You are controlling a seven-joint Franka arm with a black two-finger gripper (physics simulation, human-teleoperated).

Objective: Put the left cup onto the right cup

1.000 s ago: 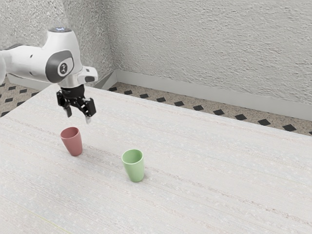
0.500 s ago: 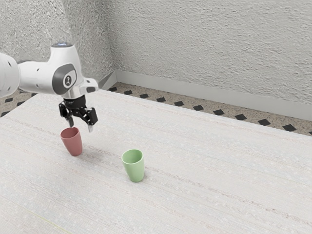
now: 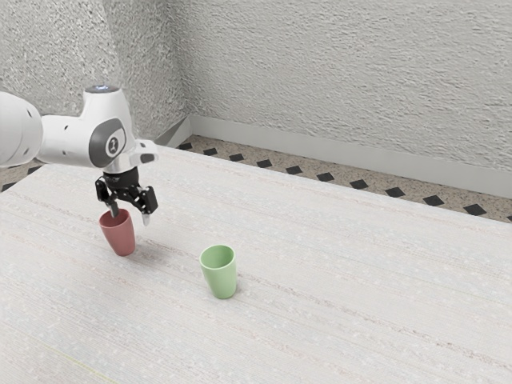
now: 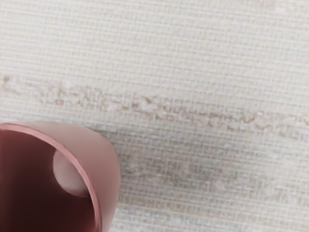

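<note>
A: Right, the claw [image 3: 130, 217] hangs just over the red cup [image 3: 119, 236], fingers spread, released, gripping nothing at all.

B: And look at that spacing: one finger [image 3: 113, 210] sits at the cup's mouth, while the other hangs outside the rim, on the side toward the green cup [image 3: 218, 272]. Whether that first finger dips inside, I can't tell.

A: Red cup stands upright on the table [image 3: 360, 280], mouth up, toward the exterior view's left. Green one is upright too, clearly apart from it, nearer the camera and toward the exterior view's right.

B: Wrist camera now: the red cup [image 4: 105, 166] is right under the hand, its open mouth facing up, with pale woodgrain table [image 4: 203, 72] beyond it.

A: Both cups are on the table, neither one lifted.
</note>
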